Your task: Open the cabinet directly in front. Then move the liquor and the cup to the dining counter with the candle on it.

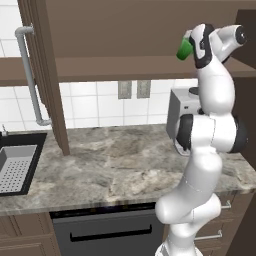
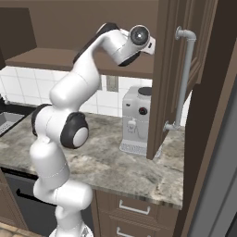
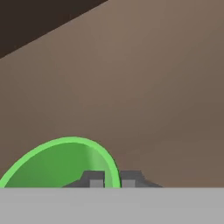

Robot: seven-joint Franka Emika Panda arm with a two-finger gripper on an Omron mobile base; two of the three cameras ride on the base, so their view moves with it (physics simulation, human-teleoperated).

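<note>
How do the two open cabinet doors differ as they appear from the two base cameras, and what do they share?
The left door, in the left base view, stands over the counter near the black sink; the right door, in the right base view, hangs beside the grey coffee machine. The left door's handle faces left, the right door's handle faces right. Both are dark brown, swung open, with long silver bar handles.

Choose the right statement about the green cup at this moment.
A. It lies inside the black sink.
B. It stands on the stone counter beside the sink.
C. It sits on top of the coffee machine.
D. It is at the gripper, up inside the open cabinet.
D: the cup sits at the gripper, whose fingertips pinch its rim, up at the cabinet shelf.
</note>
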